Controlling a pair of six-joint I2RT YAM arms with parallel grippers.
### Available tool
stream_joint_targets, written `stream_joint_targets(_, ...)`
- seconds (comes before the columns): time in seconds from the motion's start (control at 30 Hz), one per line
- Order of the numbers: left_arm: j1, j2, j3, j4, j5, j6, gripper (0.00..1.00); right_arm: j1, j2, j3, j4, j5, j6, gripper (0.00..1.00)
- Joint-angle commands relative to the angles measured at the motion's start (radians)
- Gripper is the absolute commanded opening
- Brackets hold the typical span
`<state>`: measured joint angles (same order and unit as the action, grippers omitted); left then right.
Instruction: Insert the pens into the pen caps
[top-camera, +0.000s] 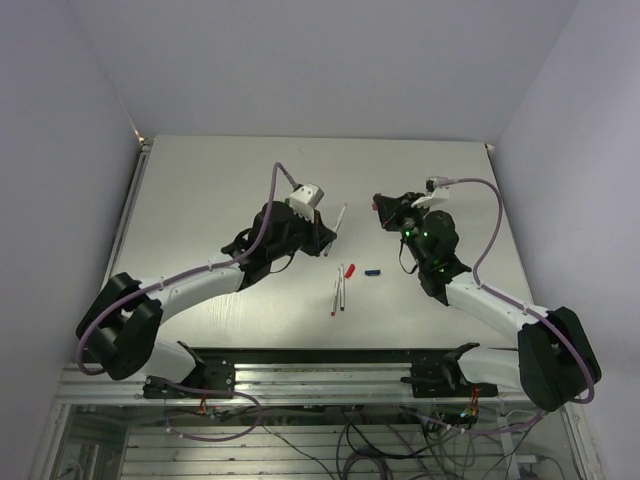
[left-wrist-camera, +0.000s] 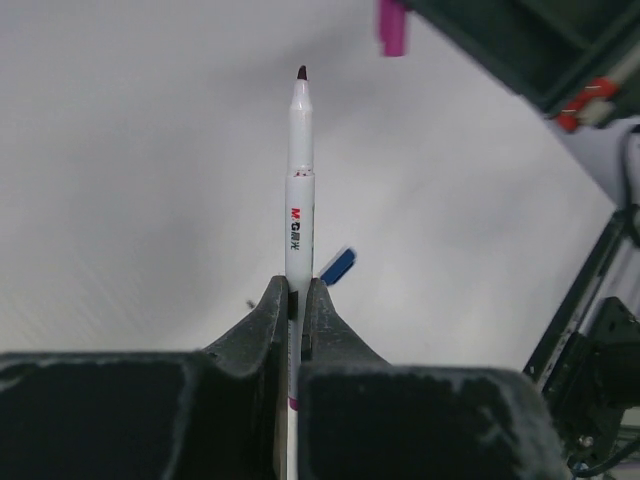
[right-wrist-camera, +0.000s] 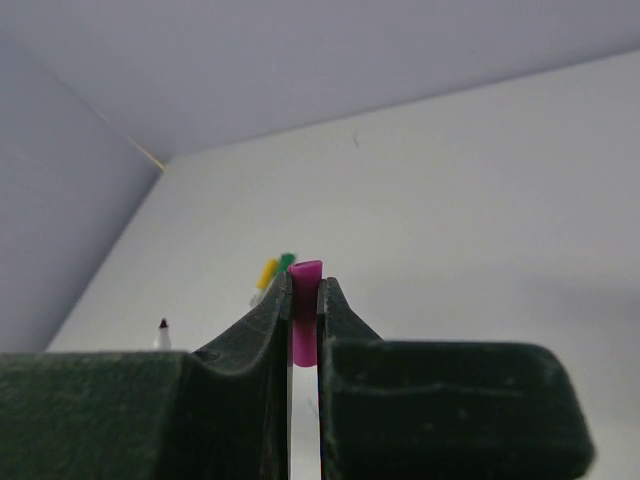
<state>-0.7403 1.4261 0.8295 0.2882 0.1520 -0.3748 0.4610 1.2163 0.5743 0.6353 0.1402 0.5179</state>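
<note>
My left gripper (top-camera: 329, 236) is shut on a white pen (top-camera: 340, 217) with a dark purple tip. In the left wrist view the pen (left-wrist-camera: 298, 200) stands out from the gripper (left-wrist-camera: 297, 285), its tip pointing toward the purple cap (left-wrist-camera: 392, 26). My right gripper (top-camera: 381, 208) is shut on that purple cap (right-wrist-camera: 304, 298), held above the table a short gap from the pen tip. In the right wrist view the gripper (right-wrist-camera: 303, 286) pinches the cap's middle. A red cap (top-camera: 349, 270) and a blue cap (top-camera: 373, 271) lie on the table between the arms. Two uncapped pens (top-camera: 338, 293) lie side by side near them.
A yellow-capped pen (right-wrist-camera: 267, 272) and a green-capped pen (right-wrist-camera: 287, 262) lie together beyond the right gripper. The blue cap (left-wrist-camera: 338, 266) lies below the held pen. The white table (top-camera: 220, 190) is bounded by pale walls at the back and sides.
</note>
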Motion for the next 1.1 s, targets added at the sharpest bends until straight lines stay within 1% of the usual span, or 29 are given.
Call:
stream_joint_targets(0.0, -0.044, -0.055, -0.041, 0.196, 0.050, 0.038, 0.07, -0.004, -0.018, -0.046, 0.280, -0.037, 0.043, 0.00)
stream_joint_targets(0.1, -0.069, -0.060, -0.039, 0.239, 0.052, 0.048, 0.07, -0.005, -0.025, -0.065, 0.383, -0.063, 0.050, 0.00)
stream_joint_targets(0.33, -0.081, -0.044, -0.028, 0.302, 0.085, 0.006, 0.07, -0.004, -0.041, -0.077, 0.495, -0.093, 0.061, 0.00)
stream_joint_targets(0.53, -0.083, -0.038, -0.025, 0.309, 0.084, -0.007, 0.07, -0.004, -0.049, -0.082, 0.507, -0.106, 0.077, 0.00)
stream_joint_targets(0.83, -0.088, -0.016, -0.008, 0.305, 0.087, -0.019, 0.07, -0.004, -0.018, -0.082, 0.540, -0.142, 0.122, 0.00)
stream_joint_targets(1.07, -0.089, -0.018, -0.006, 0.300, 0.076, -0.016, 0.07, -0.003, -0.004, -0.080, 0.528, -0.164, 0.145, 0.00)
